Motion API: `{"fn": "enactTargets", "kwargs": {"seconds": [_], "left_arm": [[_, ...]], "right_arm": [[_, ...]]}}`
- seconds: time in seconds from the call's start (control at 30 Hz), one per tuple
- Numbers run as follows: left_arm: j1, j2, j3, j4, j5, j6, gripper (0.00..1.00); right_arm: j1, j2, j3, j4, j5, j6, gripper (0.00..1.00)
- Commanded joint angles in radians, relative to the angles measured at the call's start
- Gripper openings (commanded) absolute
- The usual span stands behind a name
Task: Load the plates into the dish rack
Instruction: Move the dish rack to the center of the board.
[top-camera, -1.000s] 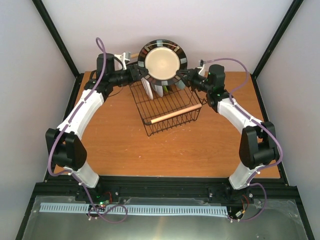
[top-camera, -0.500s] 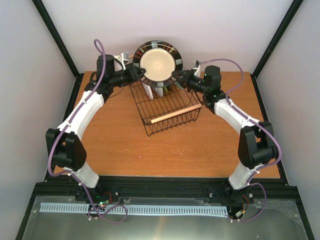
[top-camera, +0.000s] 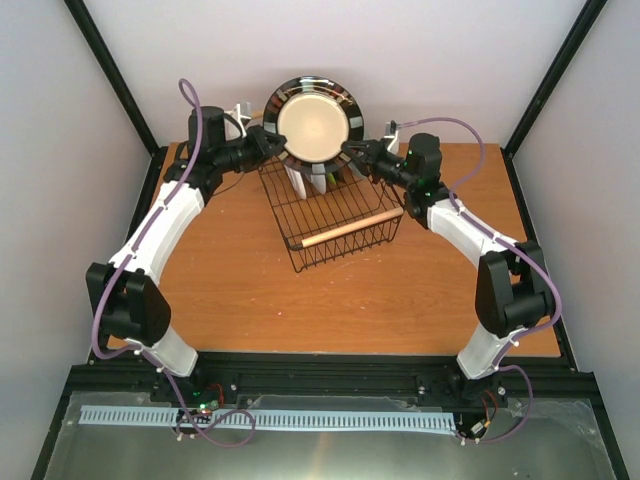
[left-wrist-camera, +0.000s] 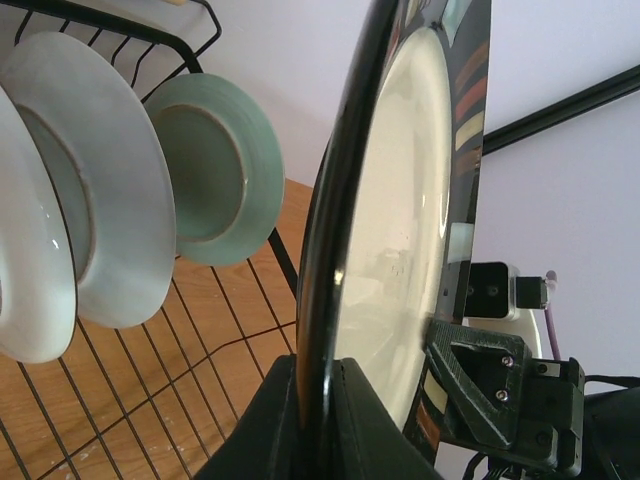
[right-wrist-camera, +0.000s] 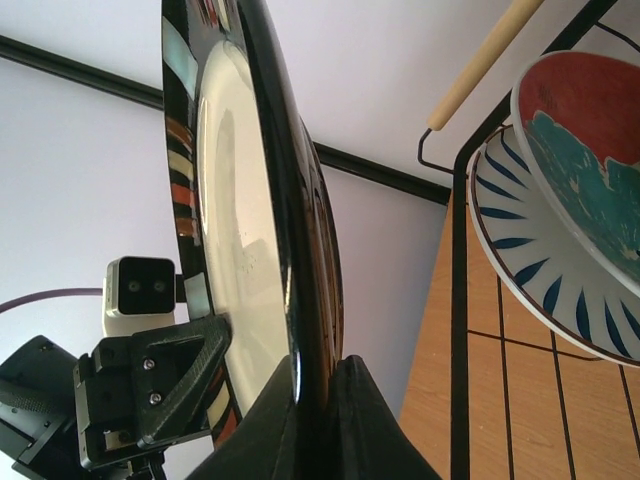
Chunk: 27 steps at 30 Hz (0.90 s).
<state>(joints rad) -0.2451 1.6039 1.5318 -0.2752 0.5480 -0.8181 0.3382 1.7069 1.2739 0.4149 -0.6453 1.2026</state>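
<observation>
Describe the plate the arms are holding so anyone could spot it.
Find the black wire dish rack on the table. Above it, the left end effector and right end effector pinch one plate by opposite edges. Unlike the racked plates, it is cream, black-rimmed.

— Where is there room in the dish rack (top-camera: 330, 210)?
— Its 6 o'clock half is bare wire, though the wooden handle (top-camera: 350, 227) crosses that rim. Standing plates (top-camera: 308, 180) crowd 12 o'clock.
— And above?
— The black-rimmed plate (top-camera: 314, 120) blocks it, with the left claw (top-camera: 272, 143) at its 9 o'clock and the right claw (top-camera: 352, 152) at 3.
</observation>
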Motion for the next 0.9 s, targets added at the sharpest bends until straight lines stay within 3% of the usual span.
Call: {"fn": "enactTargets", "kwargs": {"seconds": [0.0,0.13,0.27,0.57,0.87], "left_arm": [[-0.010,0.012,0.081,-0.069,-0.046,0.136,0.01],[-0.009,0.013,0.162,-0.147,-0.095,0.175,0.00],[-0.010,0.008,0.239,-0.242,-0.147,0.212,0.01],[0.009,0.012,0.375,-0.380,-0.246,0.233,0.01],[0.072,0.072,0.603,-0.468,-0.221,0.238,0.01]], "right_arm": [[0.007,-0.019,0.020,0.071,0.006,-0.042,0.03],[0.007,-0.007,0.036,-0.002,-0.009,-0.112,0.06],[0.007,-0.003,0.038,-0.023,-0.012,-0.142,0.24],[0.007,-0.007,0.074,-0.132,0.016,-0.263,0.46],[-0.039,-0.026,0.125,-0.379,0.019,-0.498,0.52]]}}
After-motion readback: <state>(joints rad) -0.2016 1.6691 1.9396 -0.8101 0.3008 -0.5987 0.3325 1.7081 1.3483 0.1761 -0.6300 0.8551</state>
